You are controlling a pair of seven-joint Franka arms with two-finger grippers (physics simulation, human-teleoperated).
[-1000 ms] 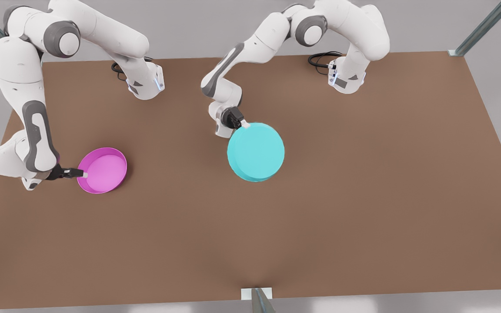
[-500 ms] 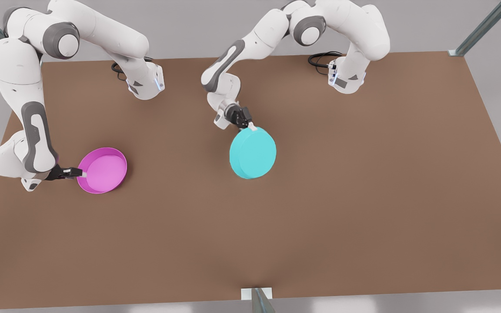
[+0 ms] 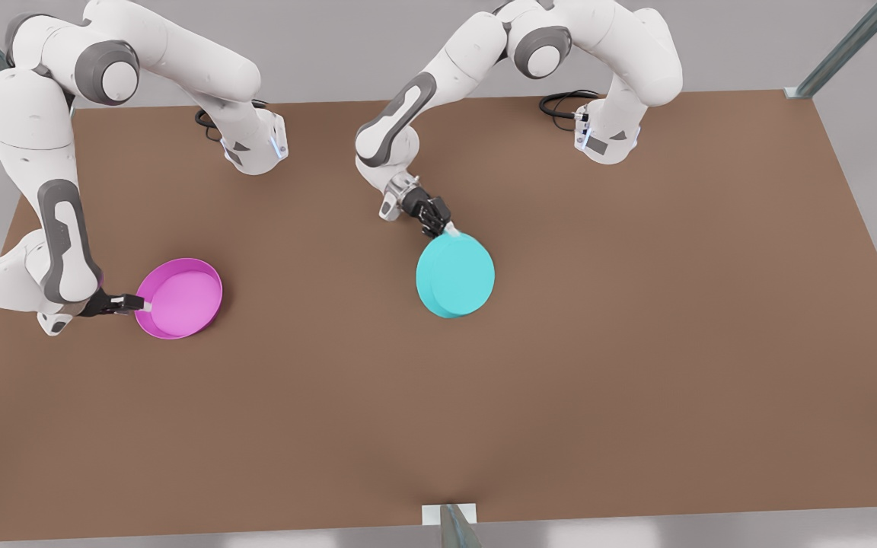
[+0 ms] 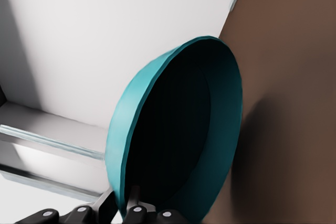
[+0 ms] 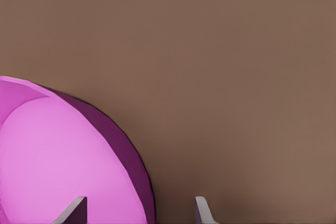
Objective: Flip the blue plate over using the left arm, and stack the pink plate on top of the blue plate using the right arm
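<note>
Two plates are sitting in two sets of jaws on the brown table.

Starting at the front view's left: the right gripper is sitting at the rim of the pink plate, which is resting open side up on the table. In the right wrist view the fingertips are standing wide, one over the plate's inside, one outside the wall, so the rim is running between the jaws but neither pad is touching it. Likely parked there so it can clamp the moment the stacking base is ready. This arm is waiting; nothing about it is differing from the frames before.

Moving right: the left gripper is clamping the blue plate by its rim. The plate is hanging off the jaws toward the table, flat base showing to the front camera, hollow side facing the wrist camera. The edge grip is giving the wrist room to roll the plate about the pinch point.

Versus a second ago: the blue disc is looking smaller and narrower, and the gripper is sitting further toward the front view's right. I'm reading that as a lowering with the plate tilted, flip nearly complete. Not released yet, so stacking is still pending.
</note>
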